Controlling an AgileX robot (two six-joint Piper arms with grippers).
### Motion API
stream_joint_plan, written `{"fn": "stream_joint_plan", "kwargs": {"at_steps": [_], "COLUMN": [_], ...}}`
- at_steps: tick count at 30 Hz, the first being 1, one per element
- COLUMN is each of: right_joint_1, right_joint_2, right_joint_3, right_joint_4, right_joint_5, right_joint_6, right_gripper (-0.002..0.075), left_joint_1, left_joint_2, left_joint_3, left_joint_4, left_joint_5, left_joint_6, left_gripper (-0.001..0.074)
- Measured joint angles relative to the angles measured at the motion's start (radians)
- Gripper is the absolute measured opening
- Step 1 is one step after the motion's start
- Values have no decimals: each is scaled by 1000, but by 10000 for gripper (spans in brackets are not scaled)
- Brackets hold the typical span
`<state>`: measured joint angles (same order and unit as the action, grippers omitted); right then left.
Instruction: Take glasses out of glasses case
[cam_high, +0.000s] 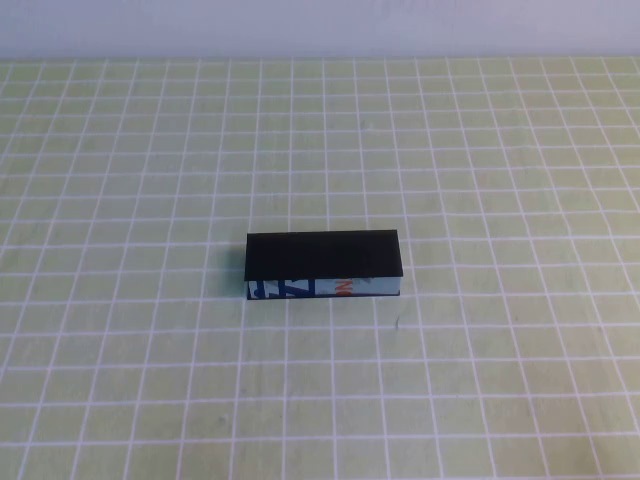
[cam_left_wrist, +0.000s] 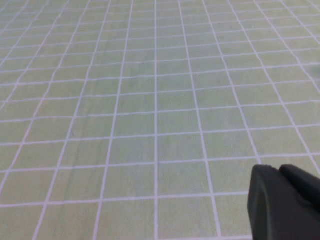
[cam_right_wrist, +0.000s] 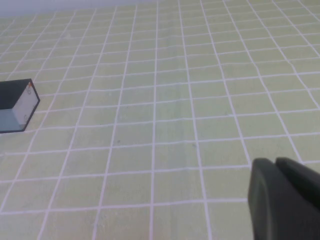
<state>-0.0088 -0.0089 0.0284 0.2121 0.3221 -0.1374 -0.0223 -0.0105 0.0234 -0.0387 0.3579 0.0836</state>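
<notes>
Desk (cam_high: 120, 380) fills every view, covered by a pale green mat ruled with a white grid, and a plain pale wall runs along its far edge in the high view.

Near the middle of it lies the glasses case (cam_high: 322, 264), a long rectangular box with a matte black top. Its flap lid is down. The side facing the robot is light blue with dark-blue and orange print. It sits with its long side across the view, resting flat on the mat, with nothing touching it. The right wrist view catches one end of it (cam_right_wrist: 15, 106) at the edge of the picture, well apart from that arm's hand. The glasses cannot be seen in any view, since the case is closed.

Neither arm shows in the high view. The right hand (cam_right_wrist: 280, 200) appears only as dark fingers low in a corner of its own wrist view, above bare mat; its fingers are together and grip nothing. The left hand (cam_left_wrist: 282, 202) shows likewise in a corner of its wrist view, over bare mat, and its fingers are together.
</notes>
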Motion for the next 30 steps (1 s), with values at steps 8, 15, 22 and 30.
{"fn": "stream_joint_plan", "kwargs": {"at_steps": [8, 15, 22, 30], "right_joint_1": [0, 0, 0, 0], "right_joint_2": [0, 0, 0, 0], "right_joint_3": [0, 0, 0, 0], "right_joint_4": [0, 0, 0, 0], "right_joint_5": [-2, -1, -1, -1], "right_joint_6": [0, 0, 0, 0], "right_gripper": [-18, -18, -18, -18], "left_joint_1": [0, 0, 0, 0], "left_joint_2": [0, 0, 0, 0], "left_joint_3": [0, 0, 0, 0], "left_joint_4": [0, 0, 0, 3], "left_joint_5": [0, 0, 0, -39], "left_joint_6": [0, 0, 0, -1], "left_gripper": [-4, -4, -4, -4]}}
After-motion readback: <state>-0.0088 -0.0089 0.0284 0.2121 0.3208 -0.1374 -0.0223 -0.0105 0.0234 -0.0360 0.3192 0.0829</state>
